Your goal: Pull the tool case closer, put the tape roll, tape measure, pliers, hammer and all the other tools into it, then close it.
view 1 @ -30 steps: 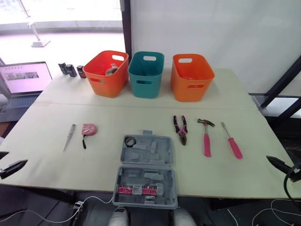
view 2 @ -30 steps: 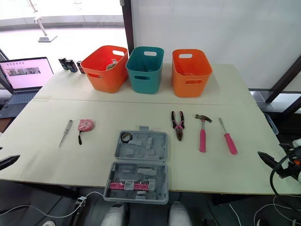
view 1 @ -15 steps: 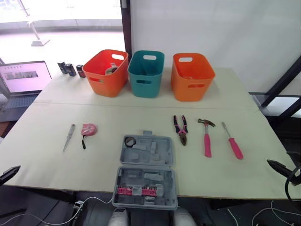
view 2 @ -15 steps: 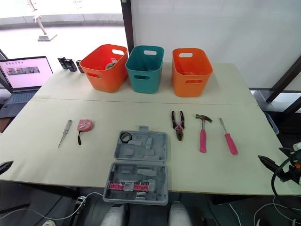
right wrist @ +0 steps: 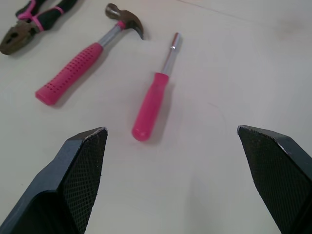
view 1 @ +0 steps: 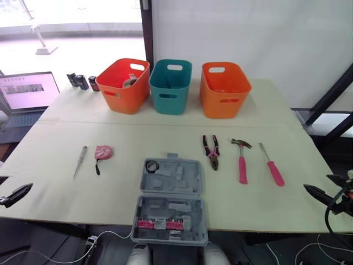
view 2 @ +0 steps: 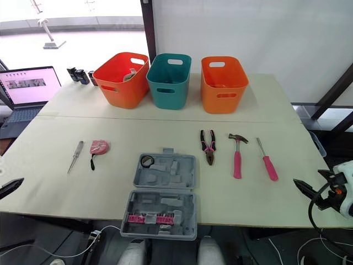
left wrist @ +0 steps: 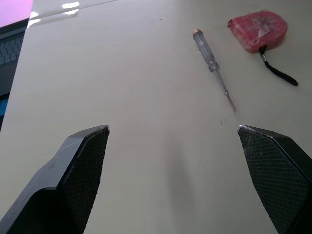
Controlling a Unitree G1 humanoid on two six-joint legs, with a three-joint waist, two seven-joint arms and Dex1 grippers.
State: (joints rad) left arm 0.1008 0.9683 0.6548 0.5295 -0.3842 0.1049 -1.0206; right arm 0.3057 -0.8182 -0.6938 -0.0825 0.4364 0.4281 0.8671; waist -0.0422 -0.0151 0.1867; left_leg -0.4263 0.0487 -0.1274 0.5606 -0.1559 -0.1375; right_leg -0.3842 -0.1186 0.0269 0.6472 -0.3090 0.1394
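The right gripper has edged slightly inward toward the table (view 1: 110, 187) since half a second ago; the tools and case lie as before. Far left, a laptop (view 1: 27, 94) stands beside the table. Left gripper (left wrist: 173, 129): fingers spread wide, empty, over the near-left table edge, well short of the slim screwdriver (view 1: 80, 160). Just right of that screwdriver lies the red tape measure (view 1: 103, 152), its strap toward the near side. Along the far side stand an orange bin (view 1: 125, 85), a teal bin (view 1: 170, 86) and a second orange bin (view 1: 224, 89). Centre, at the near edge: the grey case (view 1: 171, 201), lid open flat, with a row of pink bits in its near half and the tape roll (view 1: 152, 165) in the far-left corner of its far half. To its right, side by side and apart: pliers (view 1: 212, 152), hammer (view 1: 242, 160), pink screwdriver (view 1: 272, 165). Right gripper (right wrist: 171, 129): fingers spread wide, empty, at the near-right edge, near the pink screwdriver's handle but not touching it.
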